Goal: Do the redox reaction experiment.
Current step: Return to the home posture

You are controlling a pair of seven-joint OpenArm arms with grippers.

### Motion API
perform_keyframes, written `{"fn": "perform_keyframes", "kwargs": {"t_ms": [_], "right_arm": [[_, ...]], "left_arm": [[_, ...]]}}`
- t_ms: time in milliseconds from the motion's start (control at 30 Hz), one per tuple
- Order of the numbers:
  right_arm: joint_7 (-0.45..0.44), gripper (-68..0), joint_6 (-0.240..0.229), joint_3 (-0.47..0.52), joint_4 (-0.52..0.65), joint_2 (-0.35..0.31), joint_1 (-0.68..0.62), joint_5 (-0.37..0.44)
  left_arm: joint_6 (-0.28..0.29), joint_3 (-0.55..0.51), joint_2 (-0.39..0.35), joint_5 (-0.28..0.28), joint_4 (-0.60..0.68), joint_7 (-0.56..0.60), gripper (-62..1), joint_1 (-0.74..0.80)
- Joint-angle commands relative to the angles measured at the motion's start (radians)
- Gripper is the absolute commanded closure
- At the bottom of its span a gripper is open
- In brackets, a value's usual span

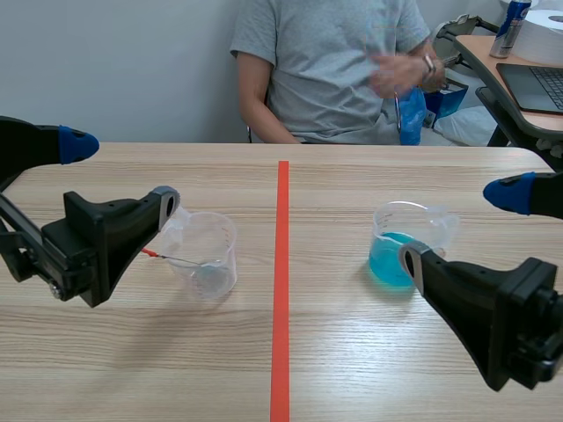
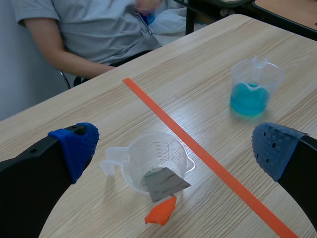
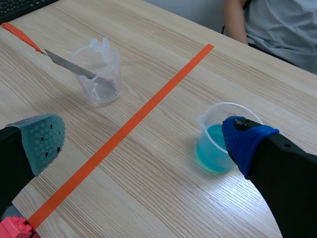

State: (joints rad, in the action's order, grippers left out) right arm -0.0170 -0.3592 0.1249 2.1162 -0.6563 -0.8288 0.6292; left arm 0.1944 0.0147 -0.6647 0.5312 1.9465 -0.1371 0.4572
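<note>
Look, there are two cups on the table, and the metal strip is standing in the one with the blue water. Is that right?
Not quite. The metal strip leans in the clear cup, not in the blue one. The cup of blue water stands on the other side of the orange line. There are two cups on the table, as you said. The left wrist view shows it best.

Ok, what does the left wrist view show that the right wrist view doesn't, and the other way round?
Only the left wrist view: the left gripper, open. Only the right wrist view: the right gripper, open, a keyboard's edge far beyond the clear beaker, and a small pink-red piece close under the gripper. Both: the clear beaker with the metal strip leaning in it, the beaker of blue liquid, the orange tape line and the person in a grey shirt.
</note>
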Motion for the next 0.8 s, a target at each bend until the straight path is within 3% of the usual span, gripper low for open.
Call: {"fn": "perform_keyframes", "kwargs": {"t_ms": [0,767], "right_arm": [[-0.014,-67.9,0.0,0.008,0.005,-0.002,0.012,0.008],[-0.014,-67.9,0.0,0.008,0.005,-0.002,0.012,0.006]], "left_arm": [[0.001,0.0,0.016,0.007,0.012,0.021,-62.3,0.006],[0.002,0.0,0.021,0.006,0.012,0.005,-62.3,0.006]]}}
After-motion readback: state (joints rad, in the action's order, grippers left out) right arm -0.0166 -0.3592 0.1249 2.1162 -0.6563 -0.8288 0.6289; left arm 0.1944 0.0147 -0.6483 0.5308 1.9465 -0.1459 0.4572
